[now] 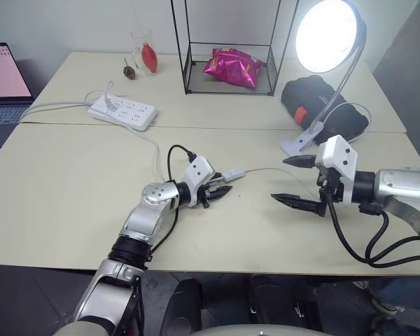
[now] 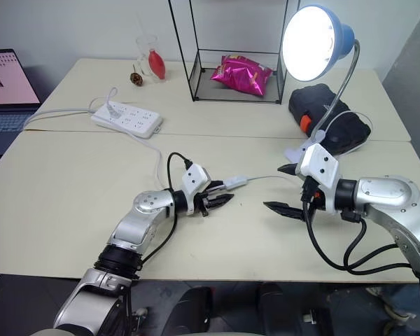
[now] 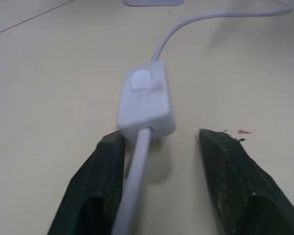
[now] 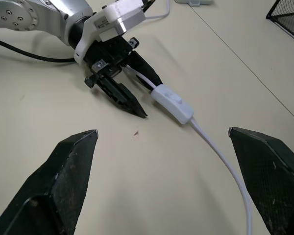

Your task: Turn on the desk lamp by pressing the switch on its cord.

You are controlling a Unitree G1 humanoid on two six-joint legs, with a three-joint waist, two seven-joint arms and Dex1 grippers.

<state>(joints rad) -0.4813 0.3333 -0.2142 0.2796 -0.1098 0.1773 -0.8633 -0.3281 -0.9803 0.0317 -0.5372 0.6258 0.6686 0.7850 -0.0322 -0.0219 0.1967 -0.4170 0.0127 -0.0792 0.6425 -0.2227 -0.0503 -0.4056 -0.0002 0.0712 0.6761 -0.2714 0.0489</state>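
So the desk lamp [image 1: 327,35] is lit, its blue dome tilted down toward the counter [image 1: 70,196] from the far right side, gooseneck curving down to the white clip base next to a black bag [image 1: 322,105].

The left hand [image 1: 222,190] sits low over the middle of the counter, forearm running forward and to the right, fingers nearly level and pointing right. Its fingers [image 3: 100,181] are apart, not clamped on anything. The cord [image 3: 137,181] runs between them, lying against one finger.

The switch [image 1: 234,173] lies flat on the counter just past those fingertips, button side up. Its long axis follows the cord, running roughly from the left hand toward the lamp base.

The right hand [image 1: 294,180] hangs a bit above the counter to the right of the switch, pointing left toward the other hand, turned so one finger is farther back than the other. Fingers spread wide, empty, clear of the cord.

Farther back there's a white power strip [image 1: 123,112] and a pink snack bag [image 1: 232,68] inside a black wire frame.
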